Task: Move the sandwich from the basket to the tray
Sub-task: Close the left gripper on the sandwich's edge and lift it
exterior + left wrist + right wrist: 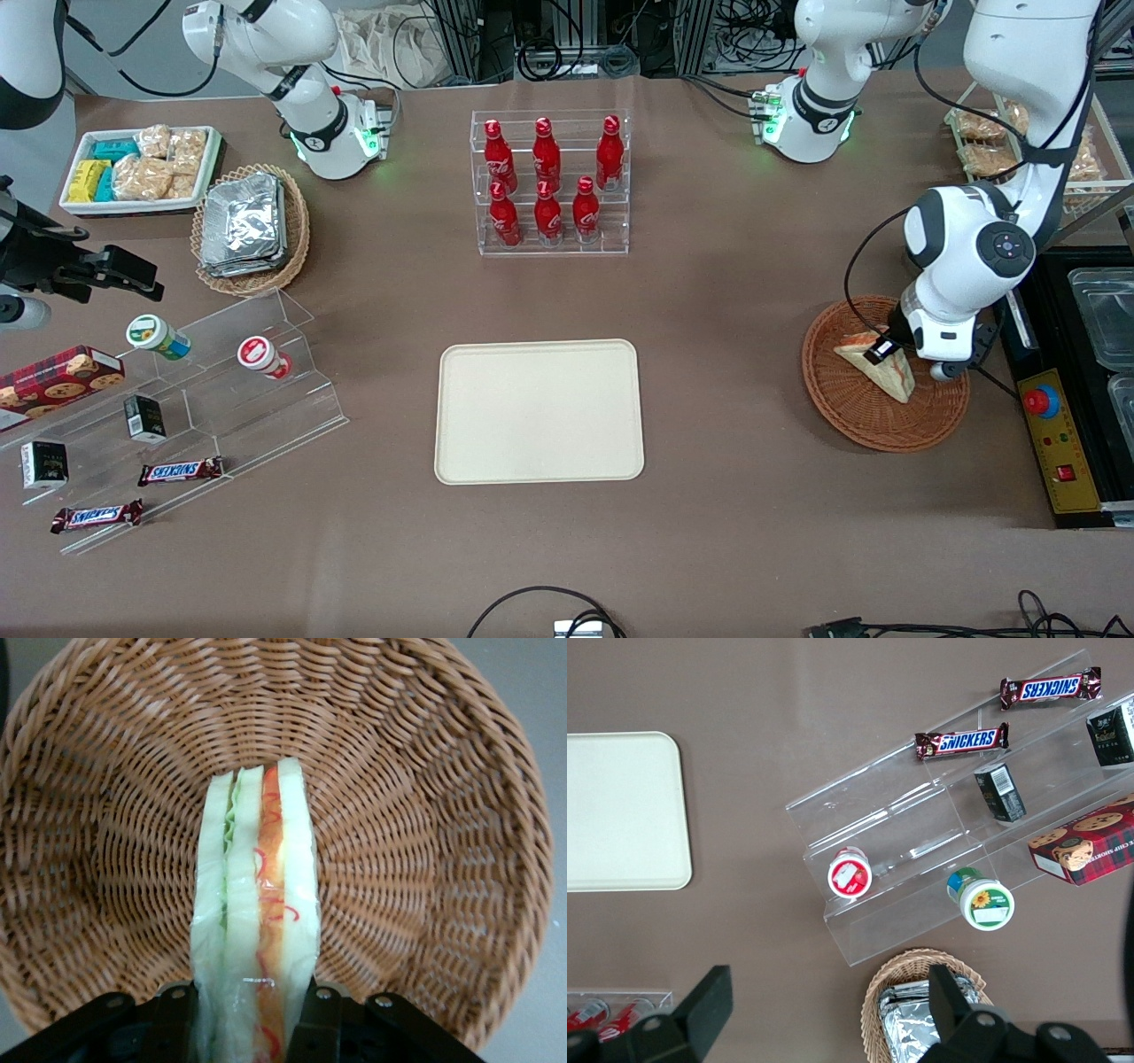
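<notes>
From the parked arm's wrist I see two rounded corners of the tray (620, 811) on the brown table (744, 691), well apart from a clear stepped stand (921, 850). The stand carries two Snickers bars (962, 742), two dark small boxes (999, 791), a cookie box (1085, 840) and two round cups (850, 877). Near the stand sits a tan basket of foil packs (921, 1014).

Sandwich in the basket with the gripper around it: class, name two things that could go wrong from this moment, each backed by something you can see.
1. The gripper has a finger on each side of the soft, plastic-wrapped sandwich; a hard squeeze may squash it, a weak one may let the wrap slip.
2. The sandwich lies inside the basket; a low lift toward the tray could catch the rim and drag it.
</notes>
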